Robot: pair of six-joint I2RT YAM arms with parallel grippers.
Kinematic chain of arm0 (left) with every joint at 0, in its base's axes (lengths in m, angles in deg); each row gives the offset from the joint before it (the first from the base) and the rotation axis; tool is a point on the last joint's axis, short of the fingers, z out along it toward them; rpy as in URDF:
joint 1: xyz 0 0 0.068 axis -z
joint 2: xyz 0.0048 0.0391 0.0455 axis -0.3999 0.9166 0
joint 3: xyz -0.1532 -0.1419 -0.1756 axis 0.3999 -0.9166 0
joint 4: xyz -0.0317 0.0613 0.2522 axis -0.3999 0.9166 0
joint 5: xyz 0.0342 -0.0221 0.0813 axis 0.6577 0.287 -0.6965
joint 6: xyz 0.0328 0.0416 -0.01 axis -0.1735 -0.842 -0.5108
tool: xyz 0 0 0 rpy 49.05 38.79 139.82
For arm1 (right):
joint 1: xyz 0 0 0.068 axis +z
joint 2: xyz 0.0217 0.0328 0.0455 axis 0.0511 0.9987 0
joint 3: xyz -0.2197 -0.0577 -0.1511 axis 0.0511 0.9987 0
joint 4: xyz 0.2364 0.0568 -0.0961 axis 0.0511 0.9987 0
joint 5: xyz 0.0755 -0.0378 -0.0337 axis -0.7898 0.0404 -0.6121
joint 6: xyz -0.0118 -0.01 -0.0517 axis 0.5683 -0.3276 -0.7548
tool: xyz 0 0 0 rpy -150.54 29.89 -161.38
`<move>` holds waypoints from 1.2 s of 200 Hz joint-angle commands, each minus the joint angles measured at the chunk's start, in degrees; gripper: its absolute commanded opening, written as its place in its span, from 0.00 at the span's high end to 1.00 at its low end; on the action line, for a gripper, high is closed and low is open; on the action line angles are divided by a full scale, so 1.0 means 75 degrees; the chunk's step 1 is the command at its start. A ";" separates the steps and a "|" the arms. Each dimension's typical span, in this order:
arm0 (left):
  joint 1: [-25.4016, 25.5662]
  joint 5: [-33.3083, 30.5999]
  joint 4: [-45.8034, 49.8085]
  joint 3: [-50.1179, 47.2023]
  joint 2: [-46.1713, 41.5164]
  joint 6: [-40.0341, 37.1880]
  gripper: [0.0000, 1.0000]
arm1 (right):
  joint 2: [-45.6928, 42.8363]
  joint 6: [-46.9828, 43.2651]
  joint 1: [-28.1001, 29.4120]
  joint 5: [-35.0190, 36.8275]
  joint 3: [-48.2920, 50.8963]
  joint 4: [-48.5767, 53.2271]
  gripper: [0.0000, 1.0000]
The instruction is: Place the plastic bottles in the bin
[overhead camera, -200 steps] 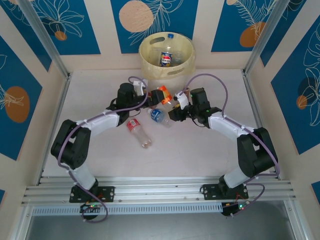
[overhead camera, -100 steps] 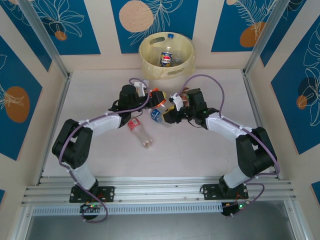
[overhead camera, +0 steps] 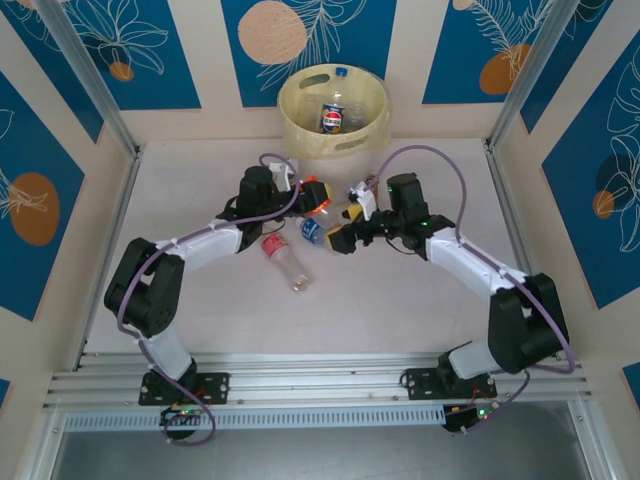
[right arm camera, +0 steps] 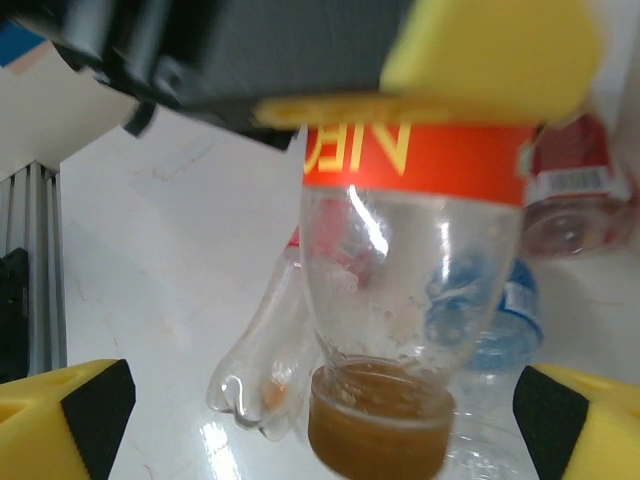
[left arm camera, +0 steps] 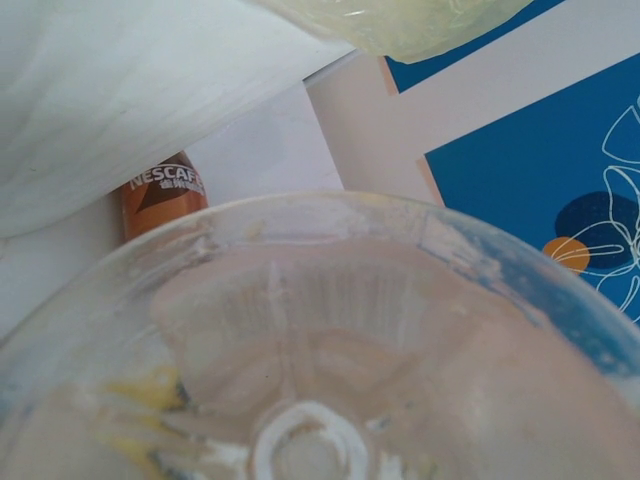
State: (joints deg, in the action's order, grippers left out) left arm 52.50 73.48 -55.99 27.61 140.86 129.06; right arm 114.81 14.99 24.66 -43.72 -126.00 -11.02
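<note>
An orange-labelled plastic bottle (overhead camera: 318, 196) (right arm camera: 400, 260) with a brown cap hangs cap-down, and my left gripper (overhead camera: 311, 194) is shut on its labelled part, one yellow pad (right arm camera: 480, 50) pressing the label. The bottle's clear base (left arm camera: 330, 350) looms close in the left wrist view. My right gripper (overhead camera: 343, 228) (right arm camera: 320, 425) stands open, its fingertips wide on either side of the cap without touching it. On the table below lie a blue-labelled bottle (overhead camera: 315, 232) (right arm camera: 490, 320) and a red-labelled bottle (overhead camera: 283, 262) (right arm camera: 265, 375). The pale yellow bin (overhead camera: 372, 135) (left arm camera: 400, 25) stands at the back.
Inside the bin stands a blue-and-red labelled bottle (overhead camera: 332, 118), and a blue cap (overhead camera: 341, 72) shows at its far rim. A brown Nescafe bottle (left arm camera: 165, 192) lies on the table beyond the held bottle. Metal rails (overhead camera: 310, 378) run along the near edge.
The left gripper closed on the orange-labelled bottle while the right gripper, shut on it before, opened and drew back a little to the right. The red-labelled bottle shifted slightly.
</note>
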 commanded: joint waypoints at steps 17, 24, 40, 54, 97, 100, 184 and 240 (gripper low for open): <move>-0.0101 -0.0210 0.0406 0.0246 -0.0457 -0.0497 1.00 | -0.1180 0.0948 -0.0687 0.0834 0.0410 0.0009 0.01; -0.0107 -0.0234 0.0428 0.0247 -0.0526 -0.0584 1.00 | -0.1376 0.1393 -0.0835 0.1330 0.0473 -0.0057 0.01; -0.0122 -0.0377 0.0519 0.0265 -0.0721 -0.0794 1.00 | -0.1723 0.2280 -0.1284 0.1992 0.0492 0.0009 0.01; -0.0131 -0.0536 0.0580 0.0277 -0.0895 -0.0976 1.00 | -0.2045 0.2535 -0.1524 0.2304 0.0589 -0.0088 0.01; -0.0133 -0.0910 0.0567 0.0553 -0.1344 -0.1691 1.00 | -0.2839 0.2382 -0.1581 0.3207 0.1293 -0.0668 0.01; -0.0134 -0.0944 0.0576 0.0595 -0.1357 -0.1765 1.00 | -0.2837 0.2383 -0.1582 0.3196 0.1267 -0.0596 0.01; -0.0130 -0.1994 0.1283 0.3094 -0.0696 -0.3316 1.00 | -0.2093 0.2299 -0.1631 0.2257 0.0622 0.0295 0.01; -0.0132 -0.2907 0.1594 0.4650 0.0077 -0.4182 1.00 | -0.1737 0.2087 -0.1653 0.1921 0.0348 0.0775 0.01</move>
State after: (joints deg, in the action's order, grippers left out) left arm 52.08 57.15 -45.52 58.02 138.93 102.57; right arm 100.51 31.45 12.64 -27.24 -121.19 -7.74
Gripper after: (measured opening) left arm 0.575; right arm 0.993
